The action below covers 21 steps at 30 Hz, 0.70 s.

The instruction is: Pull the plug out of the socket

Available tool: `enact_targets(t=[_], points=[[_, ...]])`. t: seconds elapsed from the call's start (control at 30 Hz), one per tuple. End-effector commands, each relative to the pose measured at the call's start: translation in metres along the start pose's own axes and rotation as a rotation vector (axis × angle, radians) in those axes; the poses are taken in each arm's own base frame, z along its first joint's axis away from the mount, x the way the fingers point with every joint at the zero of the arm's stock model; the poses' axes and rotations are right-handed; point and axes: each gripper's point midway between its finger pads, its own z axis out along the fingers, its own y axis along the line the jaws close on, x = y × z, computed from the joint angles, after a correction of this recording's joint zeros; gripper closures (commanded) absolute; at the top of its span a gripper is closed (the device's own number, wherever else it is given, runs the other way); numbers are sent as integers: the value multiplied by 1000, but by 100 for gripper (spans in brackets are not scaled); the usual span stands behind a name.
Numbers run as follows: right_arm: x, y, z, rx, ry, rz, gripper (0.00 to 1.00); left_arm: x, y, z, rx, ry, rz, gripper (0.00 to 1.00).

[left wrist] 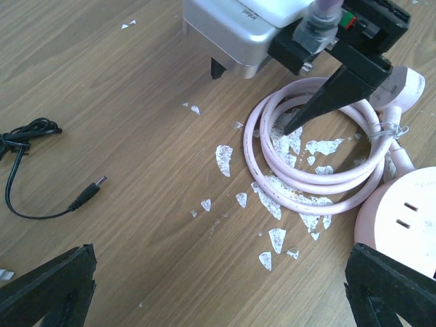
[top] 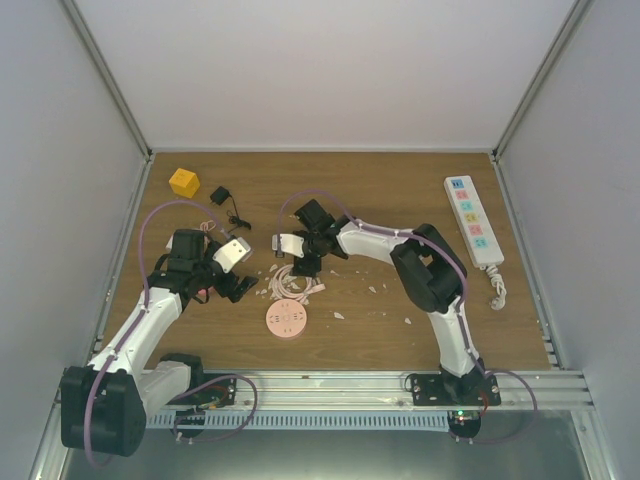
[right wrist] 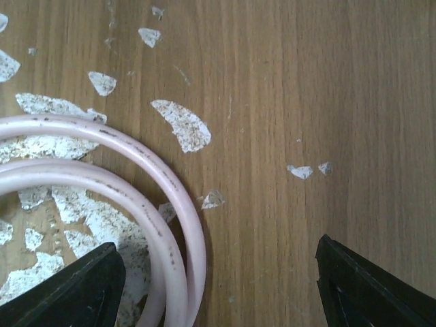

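Over the pink cable (right wrist: pixel 193 228), right tool (right wrist: pixel 218 245) open and empty (left tool (left wrist: pixel 219 253) likewise), socket (left wrist: pixel 402 218) half out of view.

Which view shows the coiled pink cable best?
Left wrist: the pink cable shows as a whole coil, loops and tie clear. Top external shows it small, without detail. Right wrist shows only two close-up arcs.

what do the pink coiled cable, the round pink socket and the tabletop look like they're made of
Pink coiled cable: probably flexible plastic or rubber sheath, smooth, faintly glossy, speckled with dirt.
Round pink socket: looks like hard moulded plastic, matte, with clean-cut slots.
Tabletop: wood or wood-pattern laminate, judging by the straight grain; which is unclear.
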Motion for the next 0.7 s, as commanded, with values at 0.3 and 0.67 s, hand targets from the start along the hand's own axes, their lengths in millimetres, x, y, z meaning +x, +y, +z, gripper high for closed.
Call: enact_targets(t=[0.3,0.67], points=[[62,-56,-14,132,92,157,27,-6,2,1,-14,-30,13,1],[186,-97,-78,247,194,354,28,-5,1,2,-6,-28,12,1]])
